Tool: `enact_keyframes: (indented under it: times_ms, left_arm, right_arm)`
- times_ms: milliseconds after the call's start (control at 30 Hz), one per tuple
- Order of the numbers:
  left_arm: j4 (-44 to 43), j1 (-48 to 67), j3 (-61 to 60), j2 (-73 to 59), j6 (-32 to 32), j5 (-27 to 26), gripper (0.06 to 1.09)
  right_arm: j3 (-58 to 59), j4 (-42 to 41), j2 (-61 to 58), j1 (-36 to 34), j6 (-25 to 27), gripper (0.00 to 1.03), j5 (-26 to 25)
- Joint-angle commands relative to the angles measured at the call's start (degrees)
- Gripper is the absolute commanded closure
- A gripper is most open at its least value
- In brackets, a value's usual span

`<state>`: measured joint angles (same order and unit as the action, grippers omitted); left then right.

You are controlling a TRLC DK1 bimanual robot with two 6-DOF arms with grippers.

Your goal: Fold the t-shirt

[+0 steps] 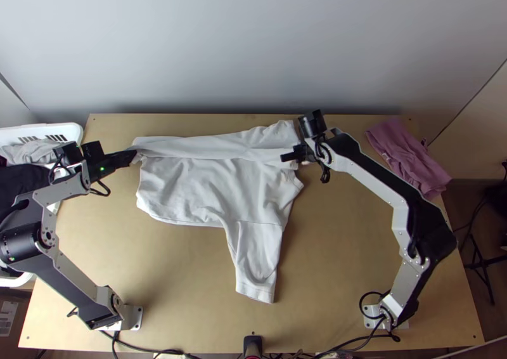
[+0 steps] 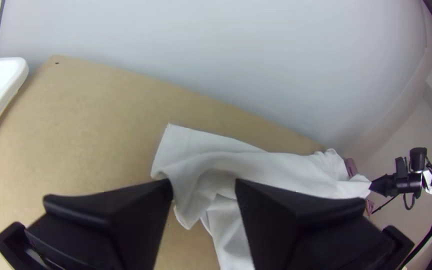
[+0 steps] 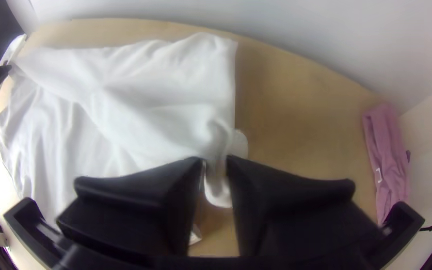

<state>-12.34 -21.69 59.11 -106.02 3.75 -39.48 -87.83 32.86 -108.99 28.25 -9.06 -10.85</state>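
Top view, t-shirt: the white t-shirt [image 1: 203, 188] lies on the table [image 1: 336, 264], its far part folded over in a long strip, one sleeve spread toward the near edge
Top view, left tool: the left tool [image 1: 128, 156] is at the left end of the folded strip
Top view, right tool: the right tool [image 1: 289, 156] is over the strip's right end
Top view, basket: a white basket [image 1: 75, 130] beside the table's left side, with grey [image 1: 32, 151] and dark clothes [image 1: 25, 181] in it
Top view, pink cloth: a folded pink cloth [image 1: 405, 156] near the table's far right corner
Left wrist view, left tool: its fingers [image 2: 141, 205] stand well apart, with loose shirt between them and no grip to be seen
Left wrist view, shirt end: wrinkled, one corner hanging down between the fingers
Right wrist view, right tool: its fingers [image 3: 176, 180] are nearly together, pinching a narrow bunched bit of the shirt
Right wrist view, shirt strip: it runs from that pinch toward the left tool, wrinkled along the way
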Motion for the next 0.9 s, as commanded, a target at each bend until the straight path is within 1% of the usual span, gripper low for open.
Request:
enact_keyframes:
  times_ms: [0, 67, 133, 200, 267, 433, 467, 567, 633, 700, 767, 833, 867]
  left_arm:
    - [5.2, 0.1, 1.0, 2.0, -1.4, -0.9, 0.13]
    - [6.2, -0.2, 1.7, 2.9, -1.2, -0.9, 0.11]
    - [8.4, -1.1, 2.1, 4.4, -1.4, -0.9, 0.11]
    - [12.8, -2.7, 2.3, 6.6, -2.7, -1.8, 0.11]
    - [18.2, -4.7, 1.8, 9.9, -5.5, -4.2, 0.11]
    - [34.1, -9.1, -2.3, 22.1, -18.5, -10.9, 0.11]
    - [38.0, -9.6, -2.5, 24.3, -21.4, -11.4, 0.11]
    - [51.9, -10.7, -2.5, 29.6, -31.5, -11.7, 0.11]
    - [62.2, -11.3, -3.7, 32.5, -40.5, -11.7, 0.11]
    - [66.0, -11.5, -7.3, 35.1, -45.8, -11.7, 0.11]
    - [66.5, -11.4, -10.9, 36.5, -48.6, -11.7, 0.11]
    - [68.6, -11.1, -13.2, 36.2, -53.0, -11.6, 0.11]
    - [68.9, -10.9, -13.8, 35.4, -54.2, -11.4, 0.11]
  right_arm:
    - [1.7, 0.1, -3.8, -0.7, -0.9, 0.02, 1.7]
    - [1.2, 0.5, -3.3, -1.3, -1.0, 0.03, 1.8]
    - [2.4, 0.8, -0.1, -1.5, -1.0, 0.03, 2.2]
    - [5.5, 0.3, 5.1, -1.6, -1.8, 0.03, 3.9]
    - [10.3, -1.3, 11.1, -1.2, -3.0, 0.03, 5.3]
    - [24.4, -5.6, 26.3, 3.0, -5.9, 0.03, 5.8]
    - [25.6, -5.5, 28.0, 3.2, -6.8, 0.03, 5.8]
    - [29.3, -3.9, 32.6, 3.9, -7.1, 0.03, 5.9]
    - [32.1, -1.7, 36.0, 4.8, -7.2, 0.03, 7.8]
    - [34.8, 0.0, 38.5, 5.7, -7.8, 0.04, 10.0]
    - [36.8, 1.7, 39.9, 6.5, -9.0, 0.04, 13.7]
    - [38.4, 2.5, 41.1, 7.1, -10.4, 0.04, 15.9]
    - [39.1, 2.7, 41.4, 7.2, -10.5, 0.04, 17.9]
